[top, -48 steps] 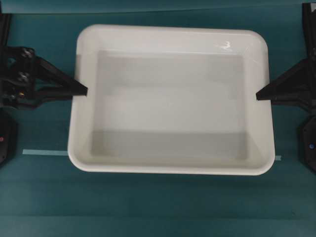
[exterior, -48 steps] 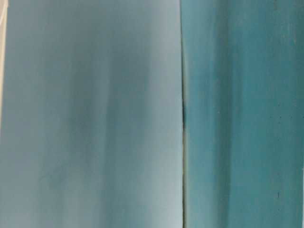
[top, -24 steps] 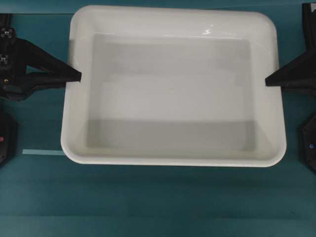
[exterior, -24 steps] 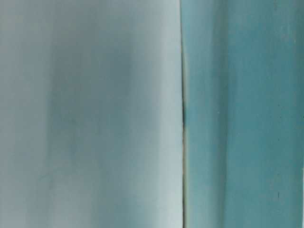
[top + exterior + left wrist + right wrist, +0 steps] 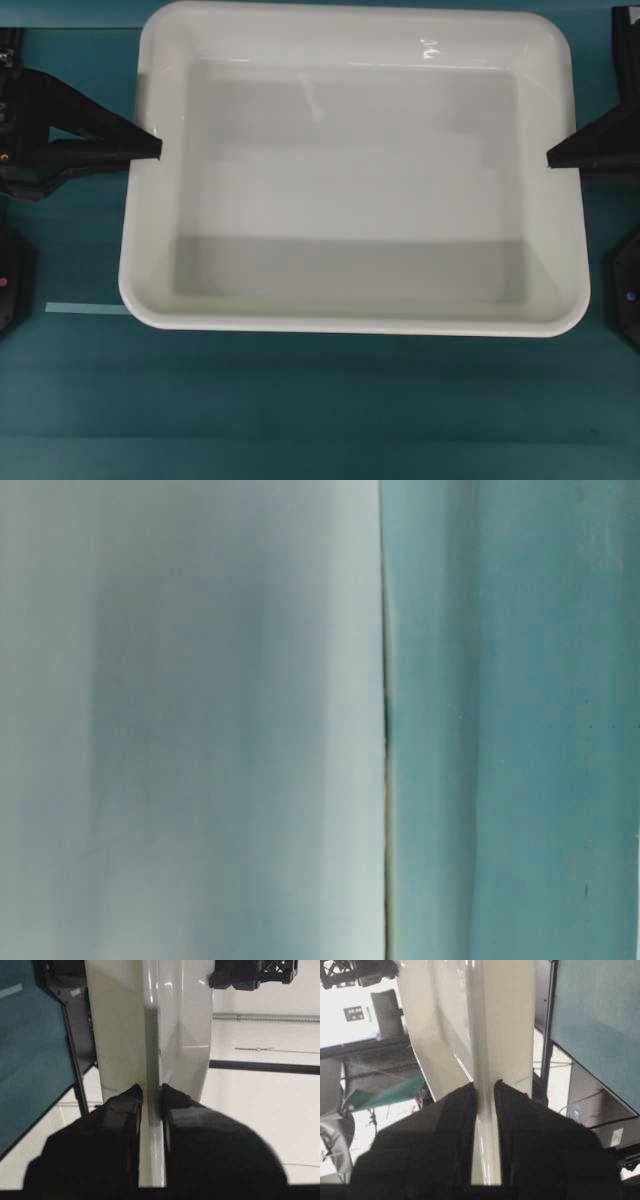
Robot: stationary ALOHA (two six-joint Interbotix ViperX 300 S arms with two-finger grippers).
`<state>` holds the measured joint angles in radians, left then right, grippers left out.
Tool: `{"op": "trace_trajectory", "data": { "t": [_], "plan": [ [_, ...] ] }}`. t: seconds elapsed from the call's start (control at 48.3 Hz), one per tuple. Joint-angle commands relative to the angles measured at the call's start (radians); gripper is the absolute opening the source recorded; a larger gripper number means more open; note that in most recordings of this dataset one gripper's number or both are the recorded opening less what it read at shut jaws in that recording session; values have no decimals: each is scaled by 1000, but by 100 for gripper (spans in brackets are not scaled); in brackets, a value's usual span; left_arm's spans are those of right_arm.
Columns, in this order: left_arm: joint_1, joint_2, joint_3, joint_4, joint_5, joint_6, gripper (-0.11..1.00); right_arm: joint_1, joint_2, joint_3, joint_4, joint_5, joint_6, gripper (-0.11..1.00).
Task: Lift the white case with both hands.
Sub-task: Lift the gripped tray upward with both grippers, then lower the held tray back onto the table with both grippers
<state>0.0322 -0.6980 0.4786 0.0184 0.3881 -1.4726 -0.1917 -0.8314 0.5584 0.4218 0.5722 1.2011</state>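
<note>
The white case (image 5: 350, 170) fills most of the overhead view, hanging above the teal table between both arms. My left gripper (image 5: 155, 150) is shut on its left rim, and in the left wrist view the rim (image 5: 152, 1050) runs between the two black fingers (image 5: 120, 1125) of that gripper (image 5: 151, 1091). My right gripper (image 5: 553, 158) is shut on the right rim; the right wrist view shows the rim (image 5: 480, 1035) pinched between the gripper's (image 5: 485, 1085) fingers (image 5: 520, 1125). In the table-level view a pale blue-grey surface fills the left half.
A short strip of light tape (image 5: 85, 308) lies on the teal table (image 5: 320, 410) below the case's left corner. Black arm bases (image 5: 12, 275) stand at both side edges. Teal surface (image 5: 510, 720) fills the right of the table-level view.
The case has risen with both grippers: it looks larger in the overhead view, its far edge now near the top, and both gripper tips have moved outward and up.
</note>
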Motion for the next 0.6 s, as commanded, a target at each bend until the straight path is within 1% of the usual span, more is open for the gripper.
{"op": "trace_trajectory", "data": {
  "t": [0.0, 0.269, 0.476, 0.579],
  "plan": [
    [-5, 51, -31, 3, -15, 3, 6, -2, 55, -25, 5, -23, -8, 11],
    [-3, 61, 2, 3, -15, 2, 6, -2, 60, 11, 0, -23, -14, 11],
    [-3, 63, 95, 3, -20, -6, 6, 5, 72, 63, -9, -26, -18, 11],
    [2, 67, 130, 3, -25, -11, 6, 15, 80, 115, -9, -31, -21, 11]
  ]
}}
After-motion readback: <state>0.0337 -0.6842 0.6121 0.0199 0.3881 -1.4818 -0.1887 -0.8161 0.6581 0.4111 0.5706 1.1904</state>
